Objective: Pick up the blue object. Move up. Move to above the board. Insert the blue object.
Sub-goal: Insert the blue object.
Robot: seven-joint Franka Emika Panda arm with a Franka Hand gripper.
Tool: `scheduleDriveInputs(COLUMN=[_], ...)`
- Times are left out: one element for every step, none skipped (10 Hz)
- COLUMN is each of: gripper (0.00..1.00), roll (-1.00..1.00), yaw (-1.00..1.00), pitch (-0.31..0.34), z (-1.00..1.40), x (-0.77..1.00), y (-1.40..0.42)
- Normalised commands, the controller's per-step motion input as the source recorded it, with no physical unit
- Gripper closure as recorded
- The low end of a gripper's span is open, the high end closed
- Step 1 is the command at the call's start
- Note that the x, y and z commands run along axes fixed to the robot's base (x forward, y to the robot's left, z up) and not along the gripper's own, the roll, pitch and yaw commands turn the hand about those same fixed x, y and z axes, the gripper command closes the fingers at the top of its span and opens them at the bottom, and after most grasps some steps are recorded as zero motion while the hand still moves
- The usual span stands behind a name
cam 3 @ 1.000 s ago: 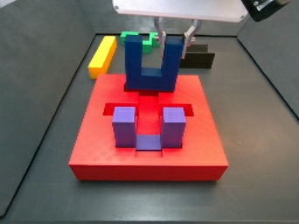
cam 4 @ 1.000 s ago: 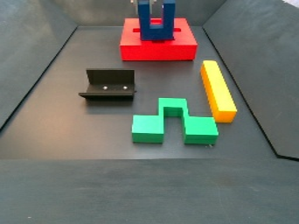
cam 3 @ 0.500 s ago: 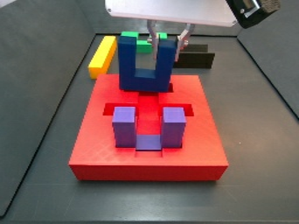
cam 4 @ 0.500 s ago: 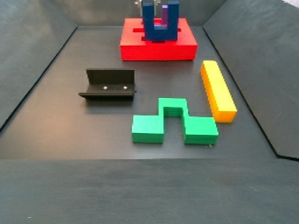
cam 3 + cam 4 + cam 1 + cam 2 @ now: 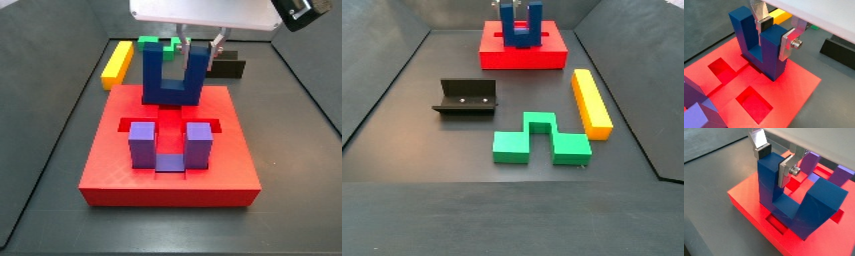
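The blue object (image 5: 174,85) is a dark blue U-shaped block standing upright with its base at the far end of the red board (image 5: 120,170). It also shows in both wrist views (image 5: 751,40) (image 5: 817,203) and in a side view (image 5: 520,25). My gripper (image 5: 199,48) is directly above it, shut on one upright prong. In both wrist views the gripper (image 5: 775,34) (image 5: 775,162) has a dark pad on one face of the prong and a silver plate on the other. A purple U-shaped block (image 5: 171,145) sits in the board's near recess.
A green notched block (image 5: 540,140) and a yellow bar (image 5: 591,102) lie on the grey tray floor away from the board. The dark fixture (image 5: 466,97) stands beside them. The board has open recesses (image 5: 754,102) next to the blue object. Tray walls slope up all round.
Half a second ago the blue object and gripper had shifted a little to the left; they are now back about where they were one second ago.
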Motion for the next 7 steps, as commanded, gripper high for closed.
scheduleDriveInputs(gripper=[1.0,1.0,1.0,1.0,1.0,1.0,1.0], roll=[0.04,0.04,0.0,0.0,-0.01,-0.03,-0.07], yaw=[0.07,0.12,0.15,0.2,0.21,0.23,0.16], pitch=[0.051,0.016,0.0,0.0,0.0,-0.003,0.0], z=[-0.19,-0.27,-0.2,-0.13,-0.13,-0.22,-0.21], x=[0.26,0.11,0.02,0.07,0.06,0.0,0.0], y=[0.0,0.0,0.0,0.0,0.0,0.0,0.0])
